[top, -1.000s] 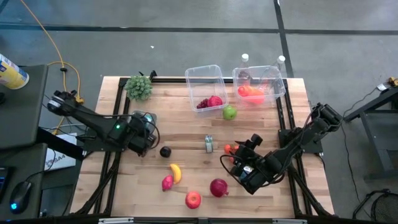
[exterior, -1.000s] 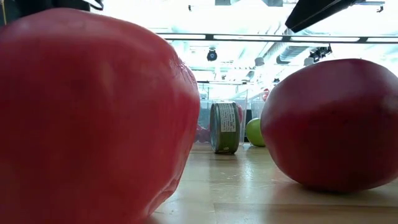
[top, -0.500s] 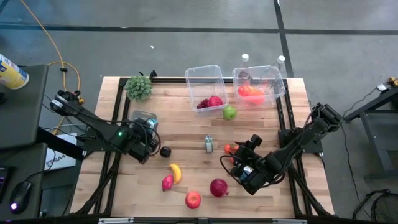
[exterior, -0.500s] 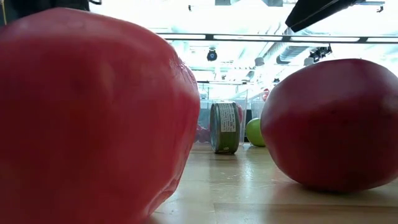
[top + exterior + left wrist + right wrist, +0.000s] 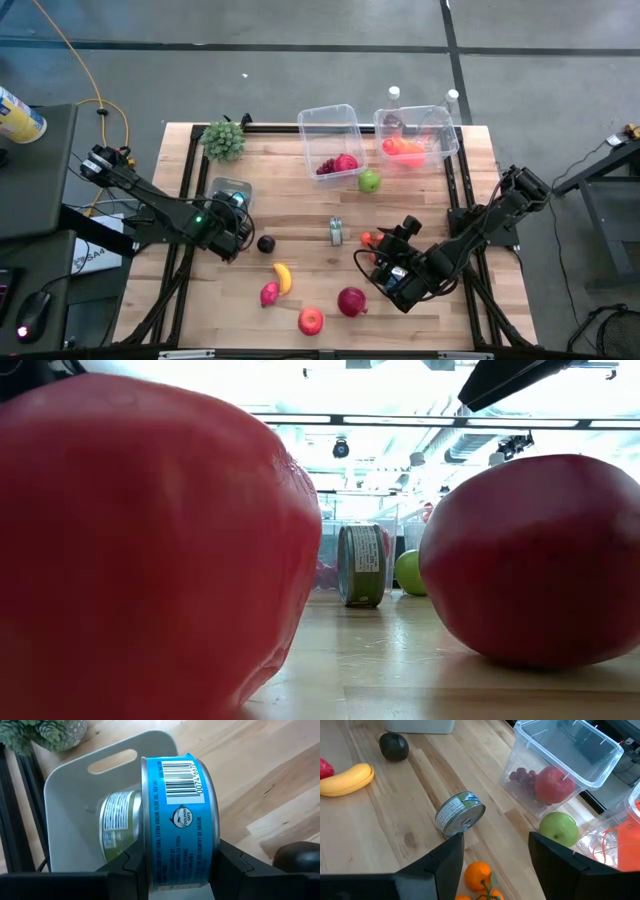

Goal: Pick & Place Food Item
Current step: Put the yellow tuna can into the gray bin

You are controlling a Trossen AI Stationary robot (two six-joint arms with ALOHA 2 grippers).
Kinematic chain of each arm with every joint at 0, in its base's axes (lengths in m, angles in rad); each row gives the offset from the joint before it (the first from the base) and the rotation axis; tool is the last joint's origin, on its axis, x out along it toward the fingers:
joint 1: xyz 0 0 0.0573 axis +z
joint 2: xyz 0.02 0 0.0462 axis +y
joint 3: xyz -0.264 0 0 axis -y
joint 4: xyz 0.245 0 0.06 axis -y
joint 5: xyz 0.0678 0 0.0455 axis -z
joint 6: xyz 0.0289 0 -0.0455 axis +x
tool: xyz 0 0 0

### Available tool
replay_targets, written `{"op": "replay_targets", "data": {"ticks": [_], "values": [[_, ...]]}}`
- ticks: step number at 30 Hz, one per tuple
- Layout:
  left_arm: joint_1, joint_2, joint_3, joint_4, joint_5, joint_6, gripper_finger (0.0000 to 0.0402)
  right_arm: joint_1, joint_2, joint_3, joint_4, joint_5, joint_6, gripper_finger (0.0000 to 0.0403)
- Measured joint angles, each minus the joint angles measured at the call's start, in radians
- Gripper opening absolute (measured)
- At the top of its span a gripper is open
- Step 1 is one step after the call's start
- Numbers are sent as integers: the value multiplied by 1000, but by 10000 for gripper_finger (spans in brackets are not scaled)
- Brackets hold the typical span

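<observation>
Gripping a blue-labelled can (image 5: 179,820) between its two dark fingers (image 5: 125,870), the left hand (image 5: 232,222) is hovering at the left of the high view, just over a pale grey bin (image 5: 222,189) that is sitting on the wooden worktop (image 5: 300,215). In the left wrist view the can is lying on its side with the barcode facing up, and a second, green-labelled can (image 5: 119,822) is lying inside the grey bin (image 5: 65,800) behind it. A dark round fruit (image 5: 266,243) is resting just right of the left hand.

The right hand (image 5: 383,262) is waiting at the lower right of the high view with its fingers parted and nothing between them, near an orange (image 5: 368,239) and a dark red fruit (image 5: 351,301). Another green can (image 5: 336,231) is lying on its side near the middle of the worktop. A banana (image 5: 283,277), a pink fruit (image 5: 269,294) and a red apple (image 5: 311,321) are sitting along the lower centre. At the top, one clear tub (image 5: 330,140) is holding red fruit and grapes, a second clear tub (image 5: 418,135) is holding orange items, and a green apple (image 5: 369,181) is resting just below the first tub. A green spiky plant (image 5: 224,140) is sitting at the upper left corner.
</observation>
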Motion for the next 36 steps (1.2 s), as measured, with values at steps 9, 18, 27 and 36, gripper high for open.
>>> {"op": "replay_targets", "data": {"ticks": [9,18,27,36], "values": [[36,0,-82,27,21,-24,137,0,0,0,0,2,0,210],[69,0,-101,47,20,32,148,0,0,0,0,2,0,210],[76,0,-102,46,14,55,175,0,0,0,0,2,0,210],[76,0,-102,46,16,99,177,0,0,0,1,2,0,210]]}}
